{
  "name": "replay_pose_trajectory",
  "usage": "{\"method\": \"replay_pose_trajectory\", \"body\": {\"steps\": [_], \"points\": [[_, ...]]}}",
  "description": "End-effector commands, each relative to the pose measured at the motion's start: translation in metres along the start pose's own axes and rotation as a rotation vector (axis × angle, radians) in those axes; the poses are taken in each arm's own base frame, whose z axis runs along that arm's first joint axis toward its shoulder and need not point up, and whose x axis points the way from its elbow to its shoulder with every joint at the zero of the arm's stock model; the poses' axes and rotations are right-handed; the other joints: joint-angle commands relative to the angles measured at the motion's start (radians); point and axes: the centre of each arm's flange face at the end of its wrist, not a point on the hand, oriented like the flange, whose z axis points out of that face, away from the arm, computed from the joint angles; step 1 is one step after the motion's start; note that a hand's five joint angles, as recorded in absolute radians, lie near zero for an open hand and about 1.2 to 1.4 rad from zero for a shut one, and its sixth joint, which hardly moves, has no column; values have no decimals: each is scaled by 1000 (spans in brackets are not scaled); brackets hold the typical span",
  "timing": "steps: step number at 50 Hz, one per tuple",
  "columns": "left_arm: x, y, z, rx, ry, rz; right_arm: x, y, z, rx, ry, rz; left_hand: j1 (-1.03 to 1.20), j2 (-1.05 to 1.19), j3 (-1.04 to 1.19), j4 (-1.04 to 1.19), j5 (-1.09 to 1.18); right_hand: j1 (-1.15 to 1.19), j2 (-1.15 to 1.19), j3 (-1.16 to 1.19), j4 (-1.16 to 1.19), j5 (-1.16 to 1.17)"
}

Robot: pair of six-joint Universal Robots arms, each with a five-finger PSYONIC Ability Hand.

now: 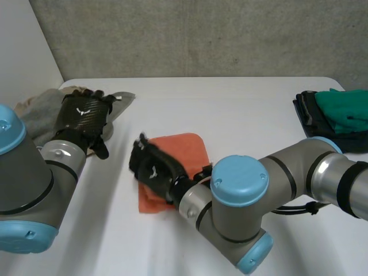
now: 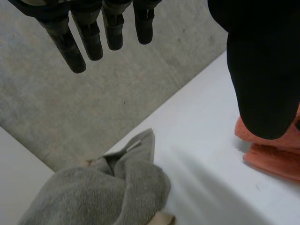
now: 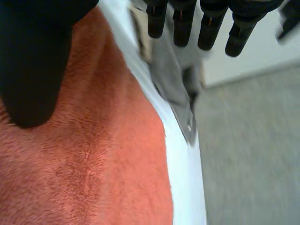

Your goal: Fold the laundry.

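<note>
A folded orange cloth (image 1: 185, 154) lies in the middle of the white table (image 1: 241, 109). My right hand (image 1: 152, 169) hovers low over the cloth's left part, fingers (image 3: 206, 26) straight and spread past its edge, thumb (image 3: 33, 61) above the orange cloth (image 3: 93, 164); it holds nothing. My left hand (image 1: 86, 115) sits above a crumpled grey cloth (image 1: 37, 115) at the table's far left. Its fingers (image 2: 89, 37) are straight and apart from the grey cloth (image 2: 103, 192) below them. The orange cloth (image 2: 276, 152) lies beyond its thumb (image 2: 262, 70).
A green cloth (image 1: 345, 109) rests on a folded black cloth (image 1: 307, 115) at the table's right edge. A grey wall stands behind the table. The grey cloth (image 3: 176, 79) shows past the right hand's fingertips.
</note>
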Motion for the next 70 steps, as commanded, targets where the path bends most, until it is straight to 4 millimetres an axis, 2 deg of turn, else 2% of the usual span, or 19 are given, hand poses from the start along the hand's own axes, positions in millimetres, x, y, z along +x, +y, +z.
{"method": "replay_pose_trajectory", "body": {"steps": [1, 4, 6, 7, 11, 12, 17, 21, 29, 33, 38, 42, 45, 48, 51, 55, 59, 65, 70], "points": [[10, -24, 12, 134, 30, -87, 67, -14, -13, 4, 240, 584, -5, -27, -31, -20, -40, -62, -56, -54, -59, -55], [21, -34, 13, 182, 87, -143, 106, -6, -31, 24, 332, 807, -5, -27, -31, -20, -40, -62, -56, -54, -59, -55], [33, -39, 16, 205, 157, -199, 121, 7, -39, -9, 368, 862, -3, -24, -28, -17, -38, -62, -56, -54, -59, -55], [39, -40, 17, 207, 185, -217, 129, 23, -44, -70, 391, 887, -3, -24, -28, -17, -38, -62, -56, -54, -59, -55], [69, -35, 21, 189, 320, -283, 141, 44, -51, -179, 401, 937, -3, -24, -28, -17, -38, -62, -56, -54, -59, -55], [86, -26, 21, 153, 368, -288, 140, 47, -50, -198, 396, 947, 0, -21, -25, -14, -35, -62, -56, -54, -59, -55], [106, 2, 30, 25, 391, -269, 126, 66, -37, -298, 332, 1035, 6, -16, -19, -8, -29, -62, -56, -54, -59, -55], [104, 21, 35, -103, 323, -244, 102, 77, -24, -370, 227, 1089, 3, -18, -22, -11, -32, -62, -56, -54, -59, -55], [85, 46, 33, -296, 204, -179, 65, 83, -2, -393, 88, 1122, 0, -21, -25, -14, -35, -62, -56, -54, -59, -55], [86, 58, 23, -346, 225, -119, 53, 88, 3, -422, 63, 1113, 3, -18, -22, -11, -32, -62, -56, -54, -59, -55], [87, 64, 15, -359, 250, -18, 52, 92, 2, -470, 76, 1043, 3, -18, -22, -11, -32, -62, -56, -54, -59, -55], [84, 58, 16, -333, 251, 34, 62, 89, -1, -485, 103, 911, 0, -21, -25, -14, -35, -62, -56, -54, -59, -55], [78, 42, 19, -281, 235, 33, 81, 77, -8, -462, 149, 841, -2, -24, -28, -17, -38, -62, -56, -54, -59, -55], [70, 15, 25, -185, 213, 8, 94, 64, -16, -431, 204, 804, -8, -30, -34, -23, -43, -62, -56, -54, -59, -55], [63, -17, 28, -63, 224, -22, 92, 52, -19, -397, 231, 770, -14, -36, -40, -29, -49, -62, -56, -54, -59, -55], [43, -58, 30, 85, 251, -51, 65, 19, -26, -325, 216, 690, -14, -36, -40, -29, -49, -62, -56, -54, -59, -55], [38, -85, 26, 200, 366, -58, 28, 5, -32, -318, 163, 618, -14, -36, -40, -29, -49, -62, -56, -54, -59, -55], [54, -95, 12, 262, 623, -108, -4, 12, -29, -335, 152, 583, -15, -37, -41, -30, -50, -62, -56, -54, -59, -55], [59, -93, 8, 247, 708, -155, -19, 21, -21, -333, 156, 577, -15, -37, -41, -30, -50, -62, -56, -54, -59, -55]]}}
